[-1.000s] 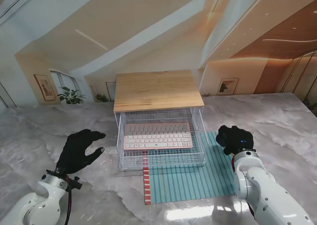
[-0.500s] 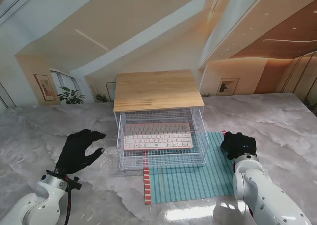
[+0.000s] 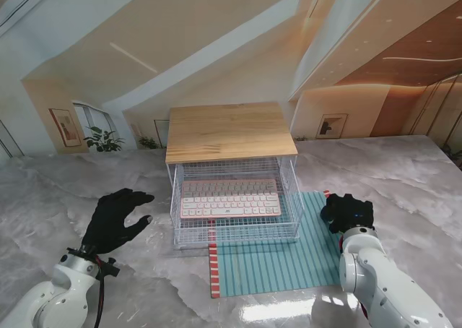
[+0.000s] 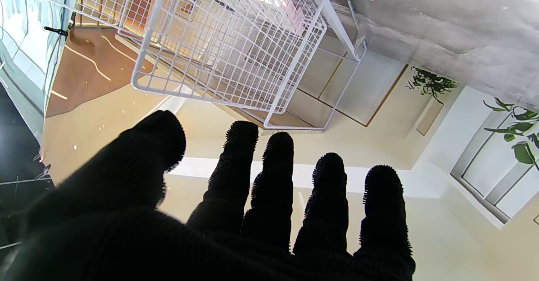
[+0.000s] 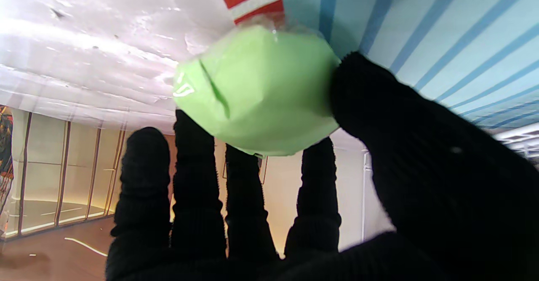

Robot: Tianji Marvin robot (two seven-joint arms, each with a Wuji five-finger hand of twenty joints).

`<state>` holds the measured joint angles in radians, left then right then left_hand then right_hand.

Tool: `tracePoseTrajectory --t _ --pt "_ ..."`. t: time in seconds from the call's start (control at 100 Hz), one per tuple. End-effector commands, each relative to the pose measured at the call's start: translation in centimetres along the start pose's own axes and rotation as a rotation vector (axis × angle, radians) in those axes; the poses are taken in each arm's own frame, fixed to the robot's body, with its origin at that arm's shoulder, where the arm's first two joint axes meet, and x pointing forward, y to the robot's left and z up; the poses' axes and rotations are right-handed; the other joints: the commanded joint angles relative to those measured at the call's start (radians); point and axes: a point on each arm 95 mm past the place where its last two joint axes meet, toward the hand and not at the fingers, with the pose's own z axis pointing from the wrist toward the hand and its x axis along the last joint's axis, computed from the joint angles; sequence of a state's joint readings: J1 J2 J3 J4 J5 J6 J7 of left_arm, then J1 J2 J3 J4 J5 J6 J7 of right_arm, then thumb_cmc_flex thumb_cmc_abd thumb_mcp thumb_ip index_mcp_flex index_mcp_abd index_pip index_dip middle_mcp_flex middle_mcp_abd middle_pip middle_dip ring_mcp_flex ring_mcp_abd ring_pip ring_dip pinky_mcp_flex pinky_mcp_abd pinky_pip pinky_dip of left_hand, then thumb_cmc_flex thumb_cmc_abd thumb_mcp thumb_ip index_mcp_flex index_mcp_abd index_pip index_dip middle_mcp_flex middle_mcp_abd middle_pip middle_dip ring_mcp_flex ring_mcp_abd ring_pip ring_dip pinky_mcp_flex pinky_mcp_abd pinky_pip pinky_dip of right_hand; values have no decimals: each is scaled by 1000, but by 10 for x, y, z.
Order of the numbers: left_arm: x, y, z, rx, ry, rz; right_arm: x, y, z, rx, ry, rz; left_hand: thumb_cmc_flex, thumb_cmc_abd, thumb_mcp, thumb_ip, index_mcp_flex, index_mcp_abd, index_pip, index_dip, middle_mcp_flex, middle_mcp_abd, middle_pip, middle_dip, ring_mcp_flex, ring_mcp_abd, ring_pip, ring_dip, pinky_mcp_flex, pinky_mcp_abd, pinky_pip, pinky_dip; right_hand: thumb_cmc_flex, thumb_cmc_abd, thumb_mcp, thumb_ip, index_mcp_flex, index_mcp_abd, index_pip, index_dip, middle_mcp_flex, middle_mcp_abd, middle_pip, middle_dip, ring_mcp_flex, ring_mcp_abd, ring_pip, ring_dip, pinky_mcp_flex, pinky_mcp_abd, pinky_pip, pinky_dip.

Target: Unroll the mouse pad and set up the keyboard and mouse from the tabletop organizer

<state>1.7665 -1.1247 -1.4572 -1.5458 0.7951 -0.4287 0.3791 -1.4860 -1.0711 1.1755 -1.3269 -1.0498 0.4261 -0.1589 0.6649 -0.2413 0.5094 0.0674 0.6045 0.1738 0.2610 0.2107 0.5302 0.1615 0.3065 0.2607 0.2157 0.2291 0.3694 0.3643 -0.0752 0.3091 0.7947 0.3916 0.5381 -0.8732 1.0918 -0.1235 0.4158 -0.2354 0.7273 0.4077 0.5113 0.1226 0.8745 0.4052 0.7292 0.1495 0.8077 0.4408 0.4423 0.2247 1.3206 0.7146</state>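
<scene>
- The left hand (image 3: 115, 219) hovers with fingers spread and nothing in it, over bare marble table (image 3: 43, 212); it is apart from the left wall of the wire organizer (image 3: 234, 230), with free room around it.
- The organizer, under its wooden top (image 3: 229, 131), holds the keyboard (image 3: 230, 199) lying flat inside; the basket's front stands on the far part of the unrolled striped mouse pad (image 3: 278, 263).
- The pad's red-edged border (image 3: 214, 270) faces left; most of its near part is uncovered.
- The right hand (image 3: 348, 212) sits at the pad's right edge, fingers and thumb closed around a green mouse (image 5: 257, 91).
- Compared with a second ago, the right hand has moved nearer to me and slightly right; the left hand is unchanged.
- In the stand view the mouse is hidden under the right hand; whether it touches the pad cannot be told.
</scene>
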Motion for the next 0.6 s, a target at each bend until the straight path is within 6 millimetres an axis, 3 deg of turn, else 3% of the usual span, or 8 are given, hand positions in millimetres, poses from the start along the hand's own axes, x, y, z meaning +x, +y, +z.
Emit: tracePoseTrajectory --t 0.0,0.39,0.59 --pt "3 2 1 -14 6 -5 4 -4 -2 17 12 10 -34 4 -10 -1 -12 7 -9 -13 -36 2 -5 0 -13 -31 -6 -6 -9 -20 -14 -6 -4 29 43 32 -48 9 -10 -6 -12 -17 6 19 2 -20 16 17 0 22 11 14" --pt "4 2 2 -15 8 -5 6 -7 -5 41 23 35 -34 4 -10 -2 -12 7 -9 -13 -35 2 -5 0 -13 -31 -6 -6 -9 -20 -14 -6 -108 84 -52 37 -46 25 -38 -13 -13 -21 -22 8 2 -7 -6 11 -3 35 20 16" --pt "4 1 2 -17 10 -5 5 -1 -7 -31 40 76 -34 4 -10 -1 -12 7 -9 -13 -35 2 -4 0 -13 -30 -6 -6 -9 -20 -14 -6 -172 151 -144 47 -75 13 -83 -8 -107 -55 -126 -32 -175 8 -208 -64 -177 73 -108 -30"
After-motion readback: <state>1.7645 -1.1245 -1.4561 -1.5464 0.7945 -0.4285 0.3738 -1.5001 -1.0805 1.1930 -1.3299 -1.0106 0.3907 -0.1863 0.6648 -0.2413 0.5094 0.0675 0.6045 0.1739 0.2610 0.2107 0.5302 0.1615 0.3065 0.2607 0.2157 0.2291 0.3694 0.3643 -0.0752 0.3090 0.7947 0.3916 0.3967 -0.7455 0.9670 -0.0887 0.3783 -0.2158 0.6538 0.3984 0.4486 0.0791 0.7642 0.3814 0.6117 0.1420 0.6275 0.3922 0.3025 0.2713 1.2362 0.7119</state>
